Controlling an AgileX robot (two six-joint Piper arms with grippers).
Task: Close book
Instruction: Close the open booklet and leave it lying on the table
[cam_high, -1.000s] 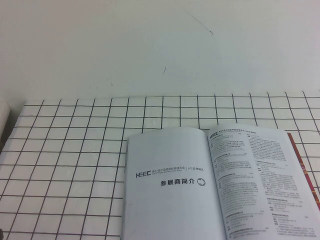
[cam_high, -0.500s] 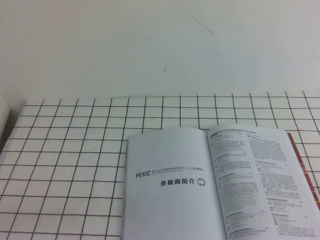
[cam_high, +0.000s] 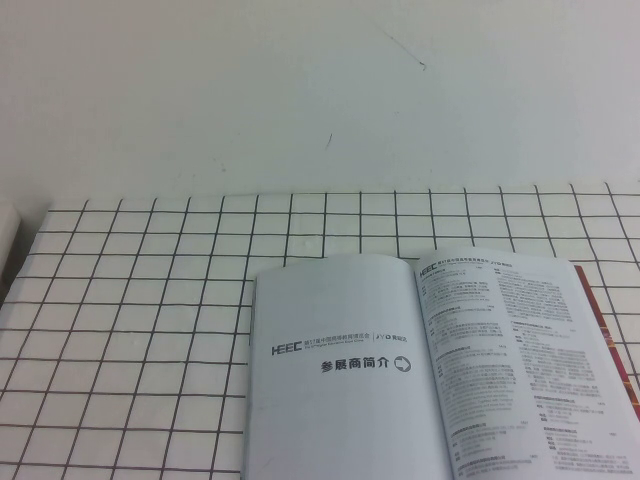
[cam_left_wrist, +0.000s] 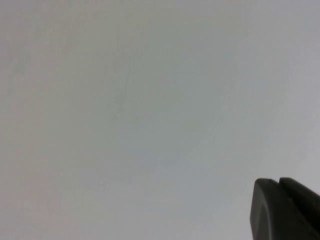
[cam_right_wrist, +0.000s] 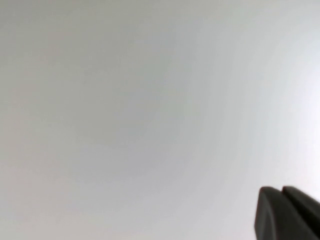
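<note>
Looking down, we see a pale wall (cam_high: 300, 90) rising behind the table (cam_high: 130, 300), draped in a white cloth (cam_high: 330, 225) with a black grid. The book (cam_high: 430, 370) lies open and flat on the table's near right part, printed pages facing up. Left gripper (cam_left_wrist: 285, 210) and right gripper (cam_right_wrist: 287, 212) appear only as dark corners in their wrist views, against blank white; how they are set we cannot tell.

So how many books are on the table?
1: an open book on the checked cloth, near right, partly cropped; others could lie out of frame. Left gripper and right gripper show only in their wrist views, facing blank surface.
</note>
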